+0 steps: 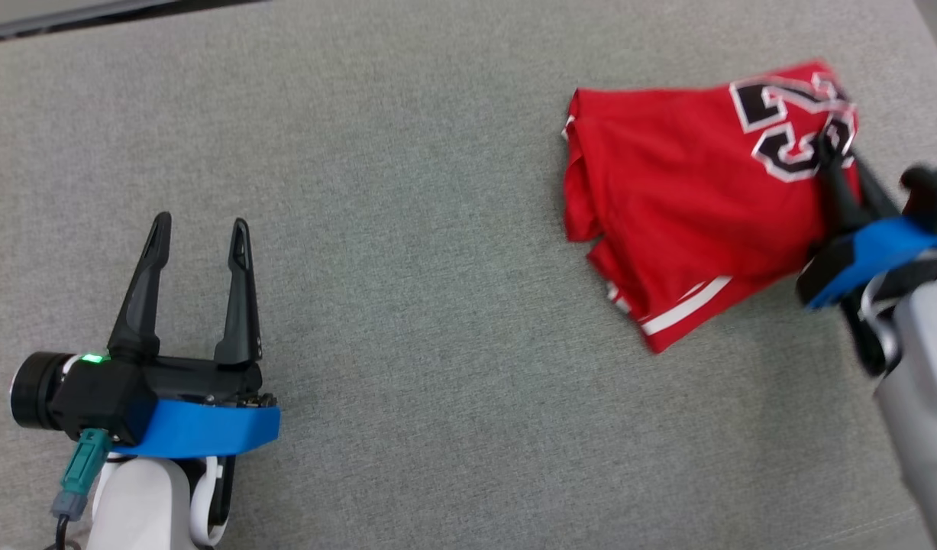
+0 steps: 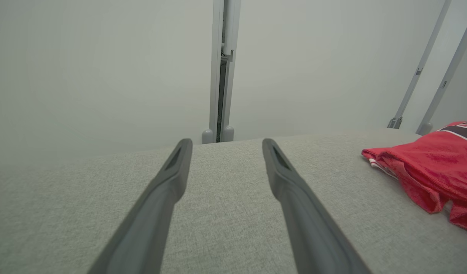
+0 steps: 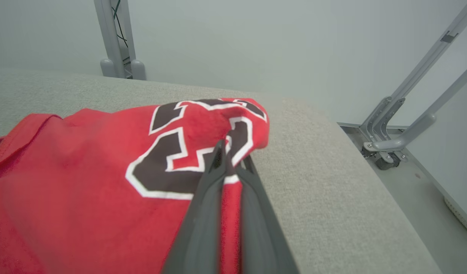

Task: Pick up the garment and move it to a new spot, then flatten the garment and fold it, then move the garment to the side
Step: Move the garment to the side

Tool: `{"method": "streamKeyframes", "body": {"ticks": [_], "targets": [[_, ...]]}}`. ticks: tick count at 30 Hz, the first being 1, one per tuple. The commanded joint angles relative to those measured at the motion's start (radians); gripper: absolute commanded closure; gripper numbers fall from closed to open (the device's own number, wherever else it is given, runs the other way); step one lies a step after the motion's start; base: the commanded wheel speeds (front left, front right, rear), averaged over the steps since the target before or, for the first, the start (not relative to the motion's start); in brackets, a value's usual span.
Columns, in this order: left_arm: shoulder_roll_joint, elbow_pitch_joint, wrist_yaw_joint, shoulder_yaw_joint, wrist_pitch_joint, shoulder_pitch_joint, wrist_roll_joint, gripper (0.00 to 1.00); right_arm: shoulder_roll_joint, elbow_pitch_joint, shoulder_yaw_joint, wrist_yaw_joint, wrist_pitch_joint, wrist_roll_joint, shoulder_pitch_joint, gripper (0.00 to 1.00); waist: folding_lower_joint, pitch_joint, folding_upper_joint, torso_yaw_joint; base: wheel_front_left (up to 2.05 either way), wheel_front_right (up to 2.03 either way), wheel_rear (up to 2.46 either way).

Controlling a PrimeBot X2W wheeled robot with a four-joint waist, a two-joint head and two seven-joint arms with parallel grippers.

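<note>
The garment (image 1: 689, 198) is a red jersey with black, white-edged numbers, folded into a loose bundle at the right of the grey table. My right gripper (image 1: 833, 145) is shut on the garment's number part near its right edge; in the right wrist view red cloth (image 3: 85, 182) is pinched between the closed fingers (image 3: 206, 198) and bunches up at the tips. My left gripper (image 1: 201, 229) stands open at the lower left, well away from the garment, nothing between its fingers. From the left wrist the garment (image 2: 435, 167) lies at the far right.
The grey fabric table (image 1: 407, 229) ends close beyond the garment on the right (image 3: 332, 182). Past that edge stand grey metal frame legs with a caster (image 3: 385, 152) on the floor. A vertical post (image 2: 222, 76) rises behind the table's far edge.
</note>
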State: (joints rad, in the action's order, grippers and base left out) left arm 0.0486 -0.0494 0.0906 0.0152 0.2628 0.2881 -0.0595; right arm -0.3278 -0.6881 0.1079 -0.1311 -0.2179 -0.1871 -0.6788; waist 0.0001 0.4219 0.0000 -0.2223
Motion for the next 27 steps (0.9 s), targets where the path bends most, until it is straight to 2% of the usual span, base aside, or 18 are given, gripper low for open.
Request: {"method": "streamKeyframes", "body": {"ticks": [1, 8, 16, 24, 25, 26, 27], "targets": [[0.004, 0.008, 0.004, -0.002, 0.003, 0.017, 0.008, 0.0, -0.023, 0.004, 0.007, 0.001, 0.006, 0.01, -0.046, 1.0, -0.0001, 0.024, 0.0, 0.005, 0.0, 0.0, 0.0], [0.011, 0.033, 0.014, 0.009, 0.003, 0.073, 0.027, 0.0, -0.145, -0.016, -0.004, 0.001, 0.04, 0.014, -0.239, 1.0, -0.0001, 0.128, 0.0, 0.034, 0.0, 0.0, 0.0], [0.02, 0.066, 0.021, 0.03, 0.003, 0.144, 0.039, 0.0, -0.297, -0.116, -0.046, 0.001, 0.058, 0.037, -0.403, 1.0, -0.0001, 0.246, 0.0, 0.076, 0.0, 0.0, 0.0], [0.022, 0.079, 0.021, 0.037, 0.0, 0.176, 0.047, 0.0, -0.355, -0.225, -0.07, 0.001, 0.043, 0.095, -0.495, 1.0, -0.0001, 0.289, 0.0, 0.093, 0.0, 0.0, 0.0], [0.023, 0.08, 0.021, 0.037, 0.0, 0.177, 0.047, 0.0, -0.35, -0.234, -0.067, 0.001, 0.036, 0.104, -0.504, 0.6, -0.0001, 0.29, 0.0, 0.094, 0.0, 0.0, 0.0], [0.024, 0.08, 0.021, 0.036, 0.0, 0.178, 0.047, 0.0, -0.344, -0.244, -0.072, 0.001, 0.03, 0.11, -0.512, 0.04, -0.0001, 0.291, 0.0, 0.094, 0.0, 0.0, 0.0], [0.025, 0.081, 0.021, 0.035, 0.0, 0.178, 0.047, 0.0, -0.338, -0.258, -0.085, 0.001, 0.028, 0.114, -0.52, 0.0, -0.0001, 0.291, 0.0, 0.093, 0.0, 0.0, 0.0]]}}
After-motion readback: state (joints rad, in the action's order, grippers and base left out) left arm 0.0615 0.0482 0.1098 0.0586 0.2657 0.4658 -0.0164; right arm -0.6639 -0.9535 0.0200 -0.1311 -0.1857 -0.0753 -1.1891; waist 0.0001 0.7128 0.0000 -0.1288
